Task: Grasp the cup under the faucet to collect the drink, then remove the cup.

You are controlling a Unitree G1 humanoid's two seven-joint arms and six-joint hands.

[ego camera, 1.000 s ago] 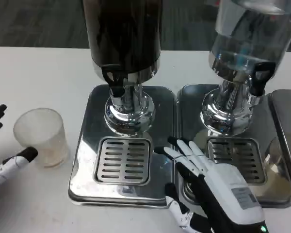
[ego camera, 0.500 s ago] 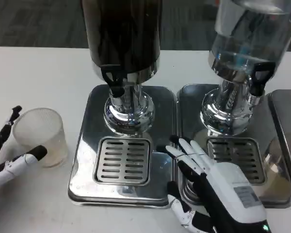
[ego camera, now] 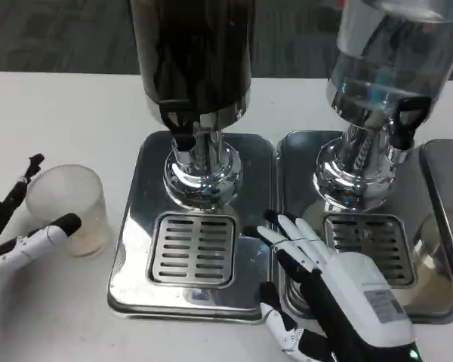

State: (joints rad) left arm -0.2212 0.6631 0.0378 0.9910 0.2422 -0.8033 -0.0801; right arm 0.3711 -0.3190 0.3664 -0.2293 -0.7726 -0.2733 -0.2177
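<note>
Both hands spread: left hand [ego camera: 19, 226] now open beside the cup [ego camera: 69, 209] near the table's [ego camera: 60, 105] left edge, fingers further forward than before; right hand [ego camera: 328, 283] unmoved above the drip tray [ego camera: 136, 279].

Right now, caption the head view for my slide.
Left hand open at the cup beside the dark dispenser.

Both hands low in the frame, fingers spread

The left hand [ego camera: 19, 226] sat at the left edge, thumb and finger parted, gripping nothing. The right hand [ego camera: 340, 290] hovered palm-down at lower right, fingers extended toward upper left.
</note>
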